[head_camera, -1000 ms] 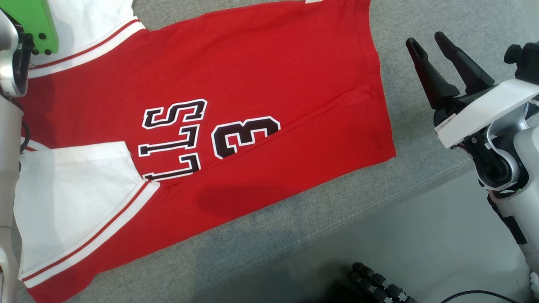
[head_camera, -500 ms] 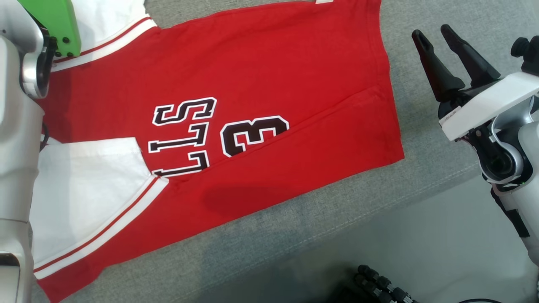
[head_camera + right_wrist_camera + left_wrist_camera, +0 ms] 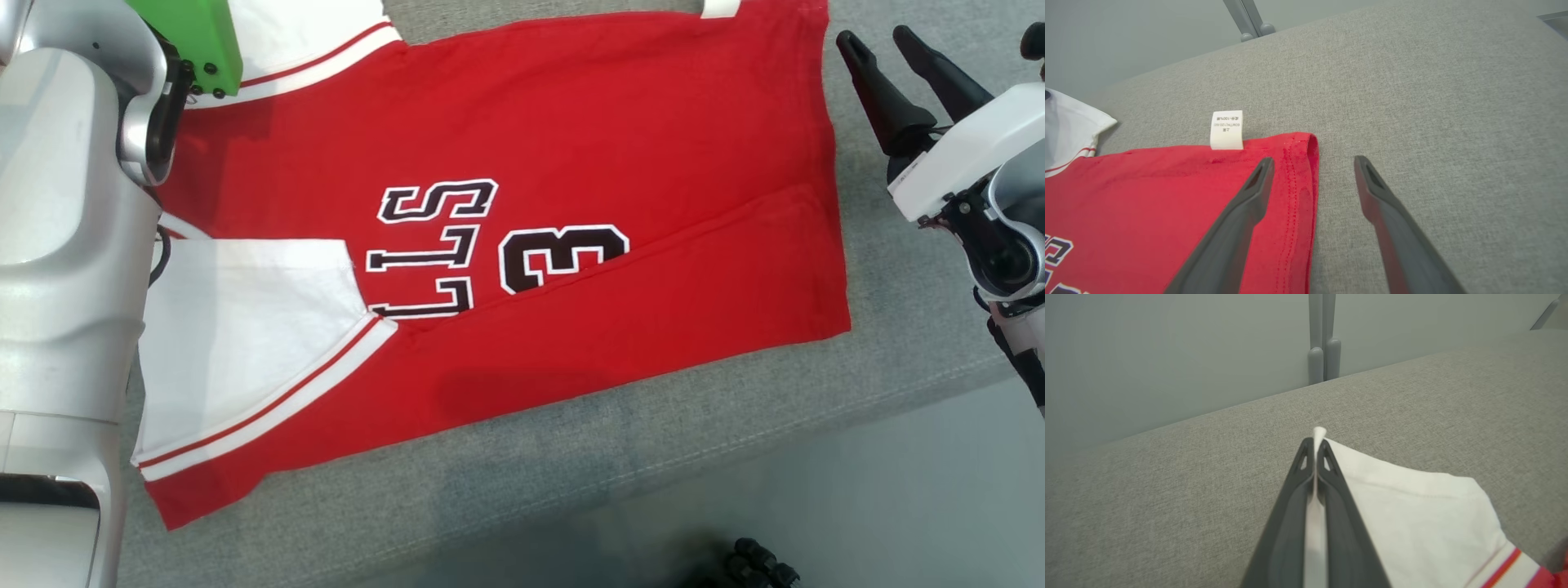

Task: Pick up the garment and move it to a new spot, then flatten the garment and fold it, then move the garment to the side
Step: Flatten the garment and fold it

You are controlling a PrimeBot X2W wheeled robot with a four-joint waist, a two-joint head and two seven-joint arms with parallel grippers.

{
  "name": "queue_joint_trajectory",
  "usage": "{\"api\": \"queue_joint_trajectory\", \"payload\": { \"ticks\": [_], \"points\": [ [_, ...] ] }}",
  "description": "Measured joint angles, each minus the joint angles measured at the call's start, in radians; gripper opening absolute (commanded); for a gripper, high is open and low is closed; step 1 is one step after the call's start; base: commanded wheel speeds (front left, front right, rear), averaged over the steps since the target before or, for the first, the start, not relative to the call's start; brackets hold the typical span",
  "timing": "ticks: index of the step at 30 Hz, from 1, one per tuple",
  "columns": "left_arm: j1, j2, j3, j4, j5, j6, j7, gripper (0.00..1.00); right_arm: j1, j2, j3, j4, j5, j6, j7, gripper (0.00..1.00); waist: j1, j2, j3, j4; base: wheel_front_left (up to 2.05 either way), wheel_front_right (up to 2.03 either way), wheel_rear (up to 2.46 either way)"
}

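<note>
The garment (image 3: 620,147) is matt red knit cloth with stitched hems. Its sleeve (image 3: 245,327) is thin white cloth. The lettering (image 3: 563,257) looks smooth and flat, like print. The label (image 3: 1227,130) is white and papery. The surface (image 3: 571,474) is coarse grey woven fabric. My left pincer (image 3: 1314,449) and right pincer (image 3: 1313,160) are dark matt plastic. My left forearm (image 3: 65,245) has a smooth silvery shell.

The left gripper (image 3: 1314,442) has two long dark grey fingers, each with a triangular slot near its tip. Behind it sit a bright green block (image 3: 196,37) with small dark screws and a smooth silver forearm (image 3: 65,245). The right gripper (image 3: 873,34) has black tapered fingers on a white plate (image 3: 963,147), backed by a silver-ringed joint (image 3: 1008,261).
</note>
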Motion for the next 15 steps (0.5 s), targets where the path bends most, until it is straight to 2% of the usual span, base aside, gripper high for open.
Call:
{"api": "queue_joint_trajectory", "payload": {
  "ticks": [8,15],
  "points": [
    [0.0,-0.021,-0.011,-0.007,-0.006,-0.013,-0.028,0.0,-0.066,0.014,-0.001,0.089,0.012,0.0,0.026,1.0,0.0,0.0,0.003,0.073,0.0,0.0,0.0],
    [0.0,-0.019,-0.011,-0.001,-0.006,-0.021,-0.042,0.0,-0.103,0.036,0.012,0.162,0.015,0.004,0.035,1.0,0.0,0.0,0.018,0.099,0.0,0.0,0.0]
  ]
}}
